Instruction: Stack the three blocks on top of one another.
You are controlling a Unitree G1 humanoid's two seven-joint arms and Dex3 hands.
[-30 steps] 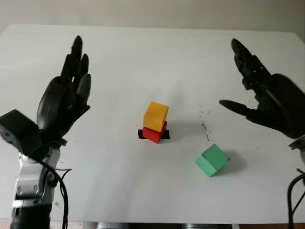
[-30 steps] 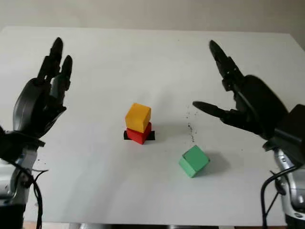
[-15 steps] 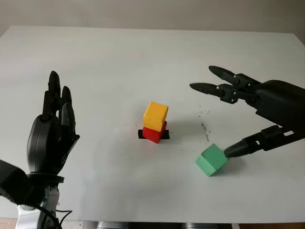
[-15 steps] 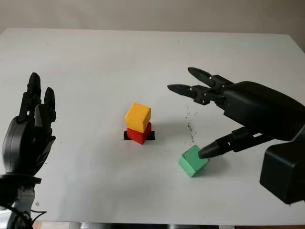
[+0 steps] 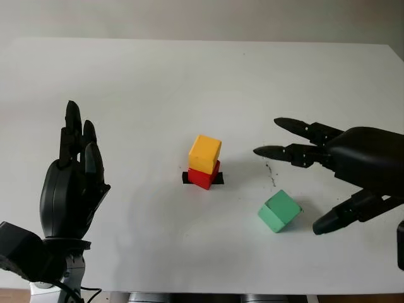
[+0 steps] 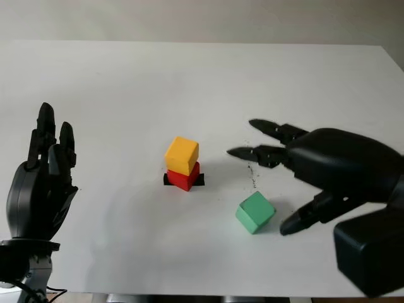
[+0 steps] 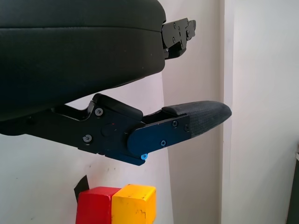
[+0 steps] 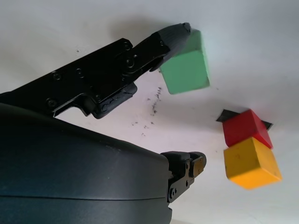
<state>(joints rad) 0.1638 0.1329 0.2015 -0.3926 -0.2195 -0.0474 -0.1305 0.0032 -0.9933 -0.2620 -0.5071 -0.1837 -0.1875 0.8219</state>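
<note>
A yellow block (image 5: pixel 205 153) sits on a red block (image 5: pixel 203 177) at the table's middle; the left wrist view shows the same yellow block (image 7: pixel 135 203) and red block (image 7: pixel 96 205). A green block (image 5: pixel 278 211) lies tilted on the table to their front right. My right hand (image 5: pixel 287 189) is open and hovers about the green block (image 8: pixel 187 67): its fingers (image 5: pixel 297 150) reach over the table behind the block, and its thumb (image 5: pixel 334 218) is just to the right of it. I cannot tell whether the thumb touches it. My left hand (image 5: pixel 79 136) is open, held up at the front left.
The white table (image 5: pixel 158 82) runs wide around the blocks. A black tape mark (image 5: pixel 186 177) lies under the red block. Small dark specks (image 5: pixel 271 169) dot the surface between the stack and the right hand. The table's front edge is close below both hands.
My right hand came down from a raised pose, and its thumb, which was at the green block, is now off to its right. The left hand dropped lower. The blocks stayed put.
</note>
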